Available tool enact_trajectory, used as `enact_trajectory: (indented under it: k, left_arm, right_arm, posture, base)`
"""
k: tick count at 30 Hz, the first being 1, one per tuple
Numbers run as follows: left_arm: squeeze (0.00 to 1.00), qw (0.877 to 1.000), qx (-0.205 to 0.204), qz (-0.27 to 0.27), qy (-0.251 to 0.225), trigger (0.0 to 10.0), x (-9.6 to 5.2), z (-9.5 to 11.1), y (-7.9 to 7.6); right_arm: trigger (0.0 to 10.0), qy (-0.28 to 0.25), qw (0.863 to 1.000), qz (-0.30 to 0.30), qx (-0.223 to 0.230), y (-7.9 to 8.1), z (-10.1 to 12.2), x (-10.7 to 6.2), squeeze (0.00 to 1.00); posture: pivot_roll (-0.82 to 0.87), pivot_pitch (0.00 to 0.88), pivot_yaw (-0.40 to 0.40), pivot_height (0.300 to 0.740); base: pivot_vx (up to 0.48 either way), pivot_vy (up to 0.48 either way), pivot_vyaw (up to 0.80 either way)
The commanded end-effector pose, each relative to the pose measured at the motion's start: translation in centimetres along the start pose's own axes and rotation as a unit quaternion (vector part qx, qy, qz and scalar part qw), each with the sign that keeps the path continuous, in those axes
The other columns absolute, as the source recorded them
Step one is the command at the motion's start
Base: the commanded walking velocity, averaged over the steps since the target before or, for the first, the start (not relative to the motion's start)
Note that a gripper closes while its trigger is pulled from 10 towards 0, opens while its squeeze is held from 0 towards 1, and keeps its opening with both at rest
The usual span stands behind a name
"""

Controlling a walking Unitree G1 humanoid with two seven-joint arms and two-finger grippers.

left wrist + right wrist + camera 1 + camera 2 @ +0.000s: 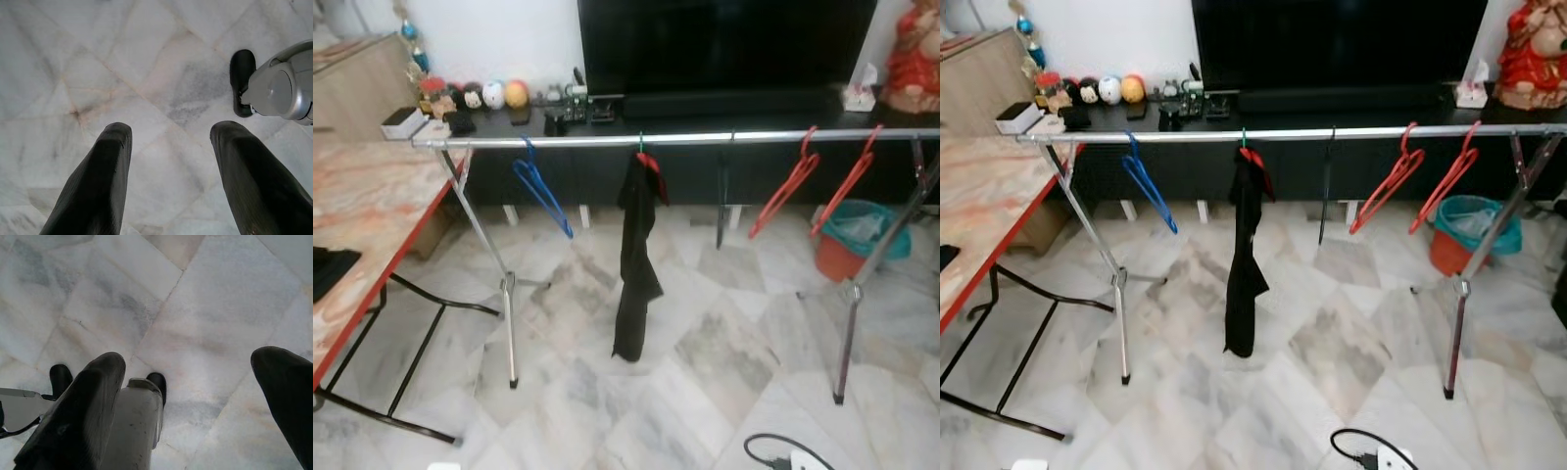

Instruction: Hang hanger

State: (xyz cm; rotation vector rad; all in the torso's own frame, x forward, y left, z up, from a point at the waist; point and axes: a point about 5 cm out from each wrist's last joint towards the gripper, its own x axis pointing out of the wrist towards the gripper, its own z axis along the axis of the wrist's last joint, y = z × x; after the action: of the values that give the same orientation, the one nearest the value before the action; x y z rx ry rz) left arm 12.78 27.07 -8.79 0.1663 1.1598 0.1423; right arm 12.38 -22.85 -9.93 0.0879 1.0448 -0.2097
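Ahead of you the rail [705,138] holds a blue hanger [540,191], two red hangers [783,196], and black clothes [634,259]. Left gripper [168,147] and right gripper [188,377] hang spread, empty, over the floor [146,63].

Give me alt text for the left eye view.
A silver clothes rail on a marble floor holds a blue hanger, a hanging black garment and two red hangers. Behind it a TV stands on a dark cabinet, and a marble-patterned table is at left.
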Motion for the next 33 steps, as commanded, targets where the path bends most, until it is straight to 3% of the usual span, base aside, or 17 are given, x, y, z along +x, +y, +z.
enact_trajectory:
  k: [1, 11, 21, 25, 33]
  left_arm:
    - [0.0, 1.0, 0.0, 0.004, -0.002, 10.0, -0.02, 0.09, 0.21]
    - [0.0, 1.0, 0.017, 0.003, -0.001, 10.0, -0.02, 0.07, 0.19]
    - [0.0, 0.999, 0.037, 0.005, 0.0, 10.0, -0.02, 0.06, 0.22]
    - [0.0, 0.999, 0.033, 0.005, 0.0, 10.0, -0.02, 0.03, 0.22]
    - [0.0, 1.0, 0.031, 0.007, 0.0, 10.0, -0.02, 0.06, 0.25]
  right_arm:
    - [10.0, 0.008, 1.0, -0.001, 0.002, 0.02, -0.25, -0.02, 0.0]
    - [10.0, 0.009, 1.0, 0.0, -0.003, -0.02, -0.22, -0.02, 0.0]
    - [10.0, 0.008, 1.0, 0.007, -0.007, 0.46, -0.08, 0.06, 0.0]
    - [10.0, 0.007, 1.0, 0.008, -0.007, 0.52, -0.02, 0.09, 0.0]
    - [10.0, 0.007, 1.0, 0.005, -0.004, 0.43, 0.04, 0.09, 0.0]
  posture:
    - [-0.03, 0.0, 0.01, 0.719]
    - [-0.03, 0.0, 0.004, 0.719]
    - [-0.02, 0.0, 0.001, 0.719]
    - [-0.02, 0.0, 0.001, 0.719]
    - [-0.03, 0.0, 0.006, 0.719]
  base:
    - [0.0, 0.0, -0.7]
    - [0.0, 0.0, -0.68]
    - [0.0, -0.251, -0.64]
    - [0.0, -0.422, -0.63]
    - [0.0, 0.0, -0.61]
